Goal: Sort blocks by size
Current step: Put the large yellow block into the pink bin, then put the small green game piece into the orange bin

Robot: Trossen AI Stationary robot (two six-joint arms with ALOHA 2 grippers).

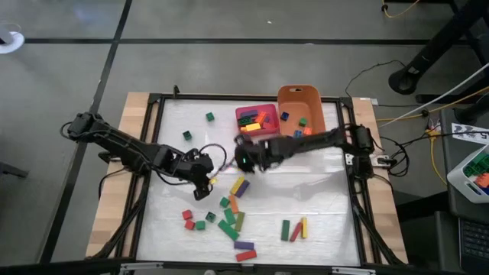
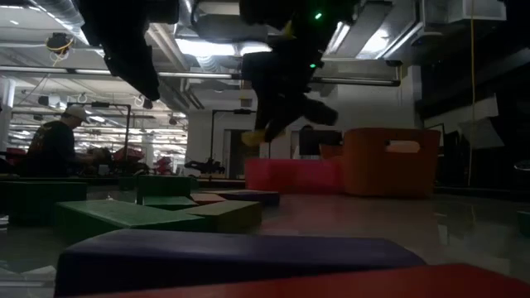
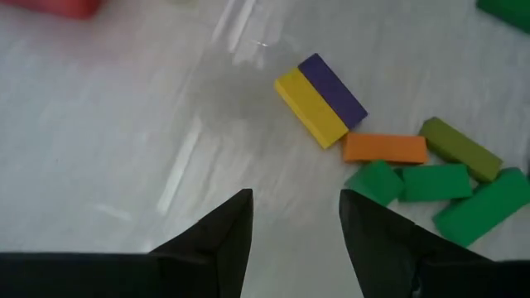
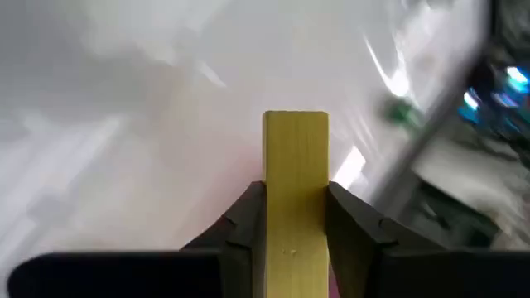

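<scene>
Your right hand has its fingers clamped on the long sides of a yellow bar, carried clear of the worktop near the middle, just short of the pink tray and the orange tub. The bar looks rigid, light and smooth-faced. The grip sits roughly mid-bar, so only a short part of it juts out in front and it is less apt to pivot if you bump it; a hold near the middle is steadier.

Your left hand hovers empty above the worktop, fingers apart by about a bar's width. Just ahead lie a yellow-and-purple pair, an orange bar and several green blocks, packed touching. Take those across their narrow faces, since neighbours crowd them.
</scene>
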